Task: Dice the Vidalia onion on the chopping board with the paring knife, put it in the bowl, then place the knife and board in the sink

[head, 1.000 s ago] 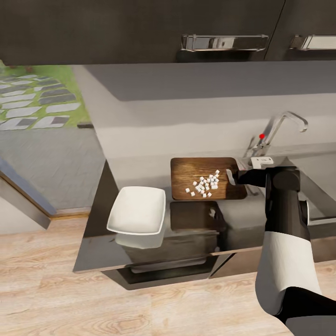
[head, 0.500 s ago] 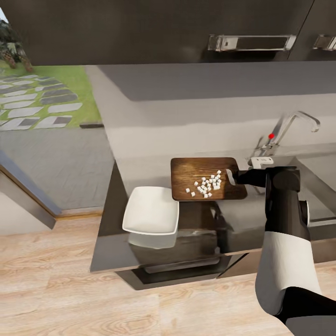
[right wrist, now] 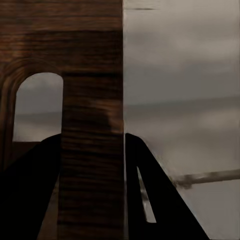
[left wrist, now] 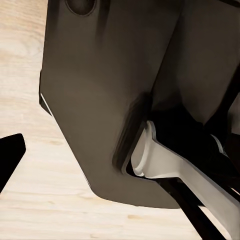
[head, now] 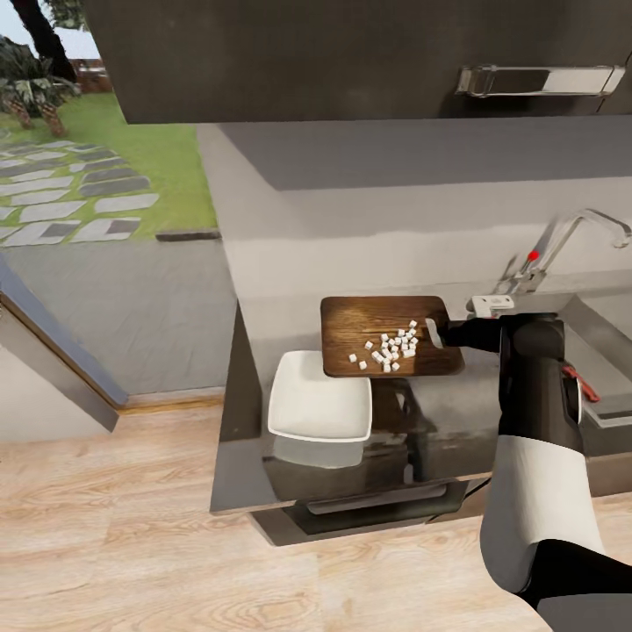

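Item: board (head: 386, 347) loaded with onion dice (head: 389, 348), gripped at its handle end by the right gripper (head: 436, 333).

In the right wrist view one finger (right wrist: 30, 190) lay either side of the board's edge beside the handle slot (right wrist: 37, 107), clenched on the wood. Judged: the board needed to stay level until its far edge stood over the white bowl (head: 318, 405), just beside it on the counter (head: 263, 456), then tip slowly. Left gripper's state could not be told.

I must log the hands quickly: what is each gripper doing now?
Left gripper: state cannot be told.
Right gripper: closed on the handle end of the dark brown wooden chopping board carrying white onion dice.
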{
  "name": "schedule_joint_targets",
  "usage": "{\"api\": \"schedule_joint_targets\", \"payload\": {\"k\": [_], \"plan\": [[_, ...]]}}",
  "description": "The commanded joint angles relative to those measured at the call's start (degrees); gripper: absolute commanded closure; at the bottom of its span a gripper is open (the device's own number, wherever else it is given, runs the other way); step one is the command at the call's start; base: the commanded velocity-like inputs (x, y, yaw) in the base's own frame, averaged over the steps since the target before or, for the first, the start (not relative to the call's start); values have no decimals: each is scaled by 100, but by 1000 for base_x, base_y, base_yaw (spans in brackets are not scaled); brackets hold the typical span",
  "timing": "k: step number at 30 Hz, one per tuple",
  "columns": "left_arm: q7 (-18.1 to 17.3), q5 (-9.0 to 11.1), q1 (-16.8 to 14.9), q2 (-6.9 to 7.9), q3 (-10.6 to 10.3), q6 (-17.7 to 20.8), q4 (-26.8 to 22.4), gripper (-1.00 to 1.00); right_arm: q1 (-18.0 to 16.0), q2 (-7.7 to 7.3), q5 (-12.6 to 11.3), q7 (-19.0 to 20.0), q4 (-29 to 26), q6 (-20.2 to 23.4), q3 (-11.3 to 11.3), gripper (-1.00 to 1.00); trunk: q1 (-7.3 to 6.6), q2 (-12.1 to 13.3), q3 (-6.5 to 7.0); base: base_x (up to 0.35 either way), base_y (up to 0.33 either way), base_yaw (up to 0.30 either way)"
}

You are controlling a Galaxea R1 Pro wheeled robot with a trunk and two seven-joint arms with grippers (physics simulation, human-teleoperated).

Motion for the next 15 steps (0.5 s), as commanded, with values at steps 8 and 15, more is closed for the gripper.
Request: {"api": "schedule_joint_targets", "payload": {"k": [8,15], "plan": [[32,31,-10,6,-40,-39,-29,-100,-8,5,55,56,-8,12,-12,100,3,-11,-10,0,191,0],[32,31,-10,6,-40,-39,-23,-100,-8,6,55,56,-5,12,-12,100,3,-11,-10,0,164,0]]}}
